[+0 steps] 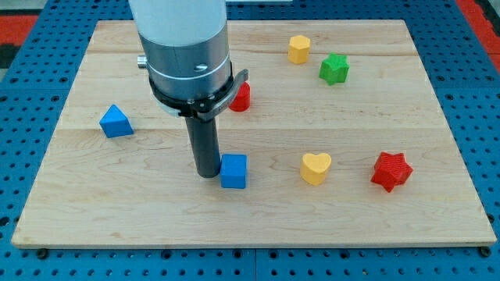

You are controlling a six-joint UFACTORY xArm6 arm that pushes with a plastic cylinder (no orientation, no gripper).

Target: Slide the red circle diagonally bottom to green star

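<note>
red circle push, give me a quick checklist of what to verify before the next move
1. Red circle in view: ok, though partly hidden behind the arm.
2. Green star located: ok, toward the view's top right.
3. My tip against the red circle: not ok; it sits beside the blue cube, nearer the view's bottom.
4. Tip touching the blue cube: cannot tell.
5. Path from circle to star free of blocks: ok; the yellow hexagon lies above it.
</note>
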